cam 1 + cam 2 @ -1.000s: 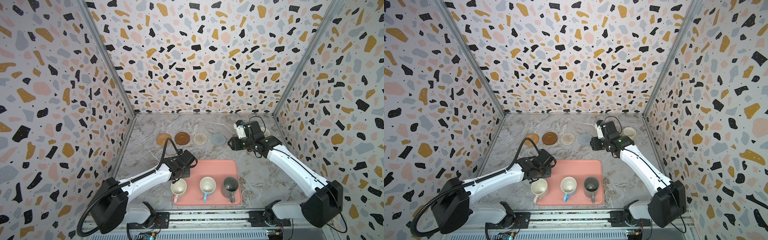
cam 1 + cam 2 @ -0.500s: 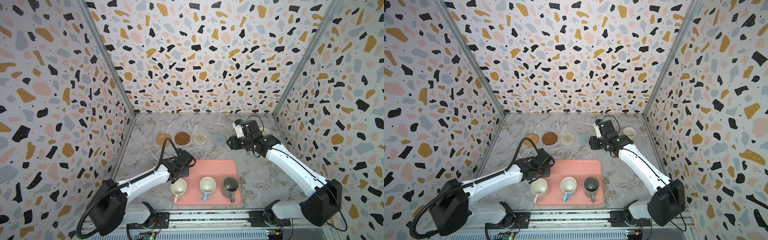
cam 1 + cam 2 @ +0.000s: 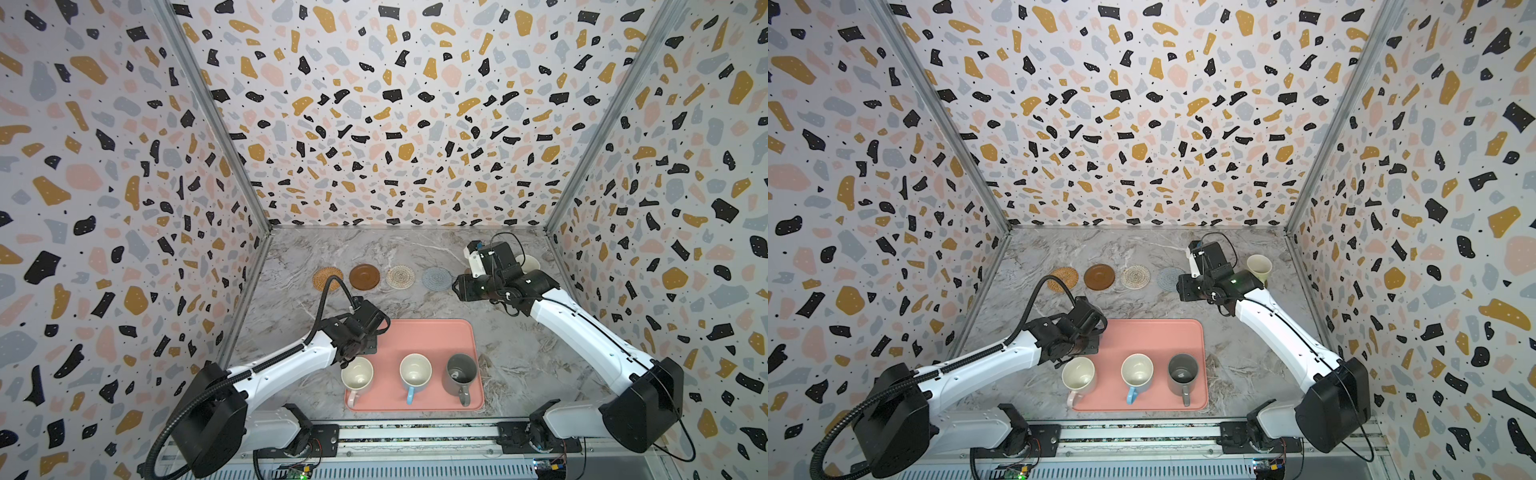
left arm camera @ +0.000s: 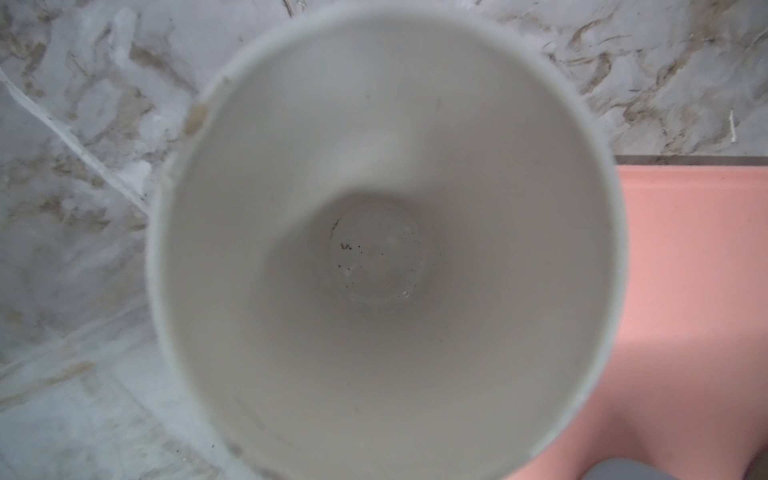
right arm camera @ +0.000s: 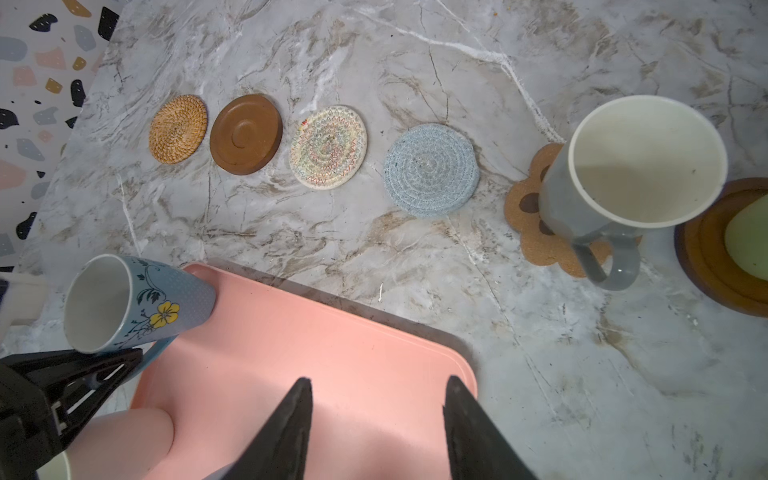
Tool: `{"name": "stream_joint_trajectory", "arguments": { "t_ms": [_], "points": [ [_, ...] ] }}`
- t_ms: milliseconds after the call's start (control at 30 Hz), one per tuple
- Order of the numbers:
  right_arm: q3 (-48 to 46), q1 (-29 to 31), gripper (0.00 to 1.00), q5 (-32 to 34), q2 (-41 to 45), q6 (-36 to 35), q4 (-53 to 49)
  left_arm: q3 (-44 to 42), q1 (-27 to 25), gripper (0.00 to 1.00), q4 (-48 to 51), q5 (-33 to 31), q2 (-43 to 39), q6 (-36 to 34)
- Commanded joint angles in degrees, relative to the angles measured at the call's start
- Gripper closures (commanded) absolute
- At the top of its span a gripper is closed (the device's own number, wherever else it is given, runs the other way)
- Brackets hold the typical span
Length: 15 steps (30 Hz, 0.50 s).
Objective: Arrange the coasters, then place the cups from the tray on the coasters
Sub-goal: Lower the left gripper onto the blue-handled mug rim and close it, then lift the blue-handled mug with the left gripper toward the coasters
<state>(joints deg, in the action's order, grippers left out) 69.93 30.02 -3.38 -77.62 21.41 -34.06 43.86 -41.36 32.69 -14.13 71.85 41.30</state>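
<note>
The only print in sight is on the blue floral cup (image 5: pixel 141 303): a yellow flower on dark vines. That cup is tilted over the far-left corner of the tray (image 3: pixel 432 336). The left gripper (image 5: pixel 124 361) has its jaws closed on the cup's blue handle. Both top views hide this cup under the arm, and the left wrist view gives only its cream, speckled inside, with the jaws out of frame.

The right gripper (image 5: pixel 379 380) shows beside the light-blue woven coaster (image 3: pixel 436 278), jaws partly apart and empty. On the tray stand a pink cup (image 3: pixel 356 376), a blue-handled cup (image 3: pixel 414 372) and a dark grey cup (image 3: pixel 460 374).

A grey cup (image 5: pixel 623 178) sits on the paw coaster (image 5: pixel 536 241) on the counter (image 5: pixel 582 374), screened by the right arm in both top views. A light green cup (image 5: pixel 748 241) on a dark brown disc (image 5: pixel 706 266) is cut off at the frame edge.
</note>
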Motion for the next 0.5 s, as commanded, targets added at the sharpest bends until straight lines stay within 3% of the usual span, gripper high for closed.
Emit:
{"name": "stream_joint_trajectory", "arguments": {
  "t_ms": [0,467],
  "points": [
    [1.72,0.22,0.47,0.68,1.23,1.0,-1.17,2.2,0.34,0.93,-1.64,-2.38,-1.89,-0.49],
    [3.59,0.22,0.47,1.42,1.49,0.64,-2.22,9.63,0.32,0.94,-1.53,-2.93,0.87,-2.95]
  ]
}}
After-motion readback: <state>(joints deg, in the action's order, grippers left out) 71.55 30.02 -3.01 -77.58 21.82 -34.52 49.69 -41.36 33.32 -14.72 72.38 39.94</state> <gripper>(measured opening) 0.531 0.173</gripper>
